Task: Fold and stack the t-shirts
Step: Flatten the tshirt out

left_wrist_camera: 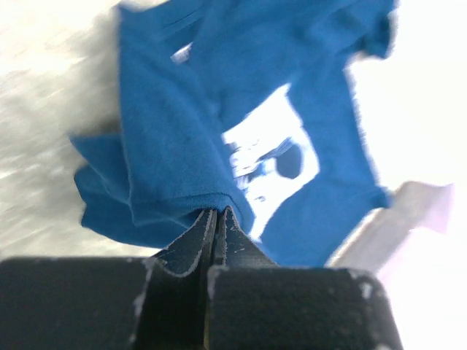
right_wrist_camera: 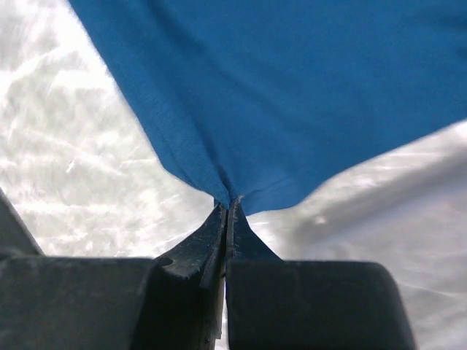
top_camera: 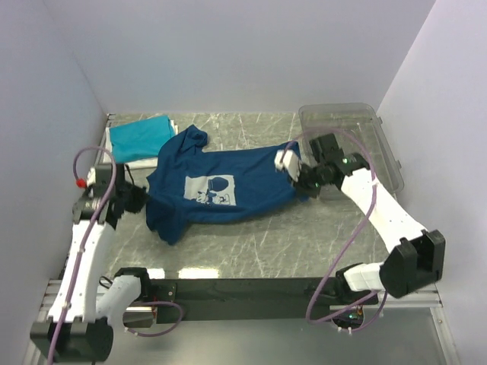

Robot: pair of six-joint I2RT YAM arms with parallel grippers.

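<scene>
Now, at left gripper (left_wrist_camera: 217, 213): jaws together, pinching a bunched fold of the navy t-shirt (top_camera: 228, 182), low in the centre of the wrist view. At right gripper (right_wrist_camera: 228, 204): jaws likewise together, clamped on the shirt's opposite edge. Lies spread between both across mid-frame on the table (top_camera: 266, 243), pale print facing up. Folded teal t-shirt (top_camera: 141, 137) at upper left; clear bin (top_camera: 358, 133) at upper right.

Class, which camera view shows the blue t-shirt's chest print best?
Top external: the whole print lies flat and sharp. Left wrist shows it blurred and glaring; right wrist shows only plain cloth of the t-shirt.
</scene>
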